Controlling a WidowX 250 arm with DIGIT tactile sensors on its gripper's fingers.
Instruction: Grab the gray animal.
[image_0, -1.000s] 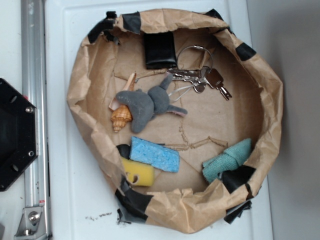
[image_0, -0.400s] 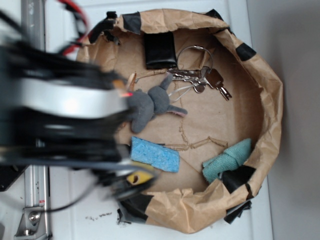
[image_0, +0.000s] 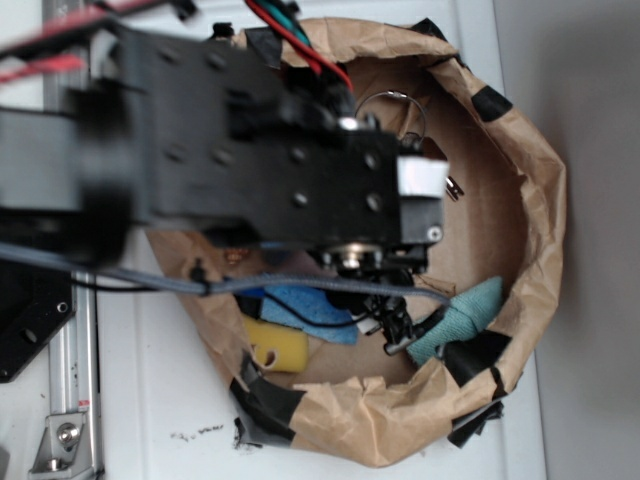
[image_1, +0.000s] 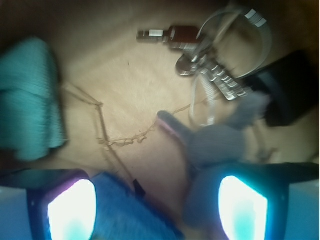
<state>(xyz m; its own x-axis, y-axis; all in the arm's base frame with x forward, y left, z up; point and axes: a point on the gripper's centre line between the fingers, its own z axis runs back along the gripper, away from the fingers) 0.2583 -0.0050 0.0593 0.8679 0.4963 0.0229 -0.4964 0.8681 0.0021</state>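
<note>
So the gripper (image_1: 157, 207) is spread wide, holding nothing, with both glowing fingertips (image_1: 240, 210) at the bottom of the wrist view. The gray animal (image_1: 215, 142) lies just ahead of the right-hand pad in that view and is partly tucked behind it, so I'd shift sideways to centre the fat body between the pads, then drop and close. It's soft fuzzy plush, so it should squash and hold, but pinching only the thin pinkish ear (image_1: 170, 127) would be a slippy grab. The blue sponge (image_1: 130, 215) sits between the pads right now, porous and blocky. Further out are shiny metal keys (image_1: 220, 75), a ribbed teal cloth (image_1: 27, 97) and the crinkly paper bowl (image_0: 540, 200), which rests on a white worktop (image_0: 150, 420).
</note>
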